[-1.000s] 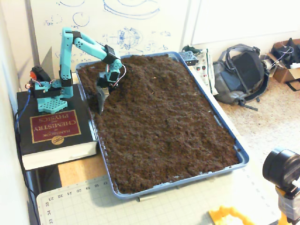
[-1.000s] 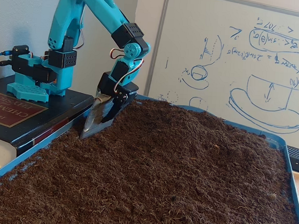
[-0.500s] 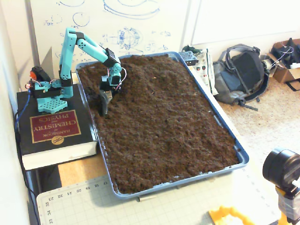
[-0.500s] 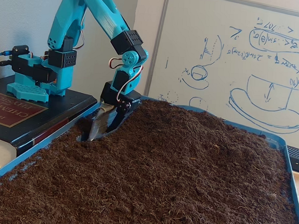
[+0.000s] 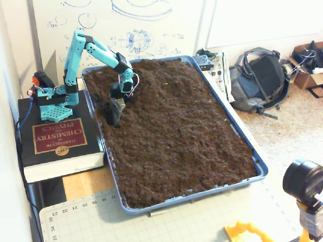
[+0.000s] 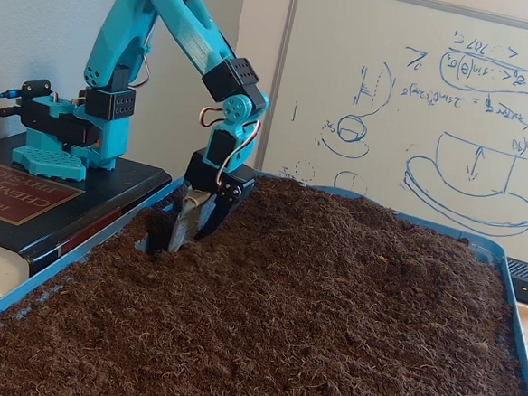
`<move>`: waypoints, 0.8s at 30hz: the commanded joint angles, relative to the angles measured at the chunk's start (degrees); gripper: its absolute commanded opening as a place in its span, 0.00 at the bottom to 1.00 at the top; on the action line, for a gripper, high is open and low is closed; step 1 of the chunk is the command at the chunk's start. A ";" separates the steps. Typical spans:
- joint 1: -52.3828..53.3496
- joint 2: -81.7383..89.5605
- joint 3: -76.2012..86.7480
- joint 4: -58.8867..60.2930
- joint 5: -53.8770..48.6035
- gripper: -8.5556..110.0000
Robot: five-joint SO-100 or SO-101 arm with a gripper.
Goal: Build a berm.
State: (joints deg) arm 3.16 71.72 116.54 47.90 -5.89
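My teal arm reaches from its base into the blue tray [image 5: 260, 169] of dark brown soil. The gripper [image 5: 114, 119] points down near the tray's left wall in a fixed view, and its metal blade tip is dug into the soil. In the low fixed view the gripper [image 6: 176, 241] stands in a small hollow, its black jaw lying close against the blade with nothing held. A low raised hump of soil, the berm [image 5: 151, 70], lies at the far end of the tray and shows as a rise [image 6: 335, 223] behind the gripper.
The arm's base [image 5: 50, 103] stands on a thick black book [image 5: 58, 141] left of the tray. A whiteboard [image 6: 433, 110] is behind the tray. A backpack [image 5: 262, 78] lies on the floor to the right. A cutting mat [image 5: 151, 224] and a camera [image 5: 305, 184] sit in front.
The gripper has dropped from just above the surface into the soil and slid a little away from the tray wall, leaving a small hollow beside the blade.
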 commanded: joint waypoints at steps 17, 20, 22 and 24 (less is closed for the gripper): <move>-1.58 5.45 -15.64 -5.98 -0.79 0.07; -1.85 6.77 -15.56 -5.98 -0.26 0.07; -1.93 7.47 -15.56 -5.98 -0.26 0.07; -2.64 8.44 -15.64 -5.98 -0.35 0.07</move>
State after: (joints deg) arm 2.29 70.75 109.34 45.62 -6.24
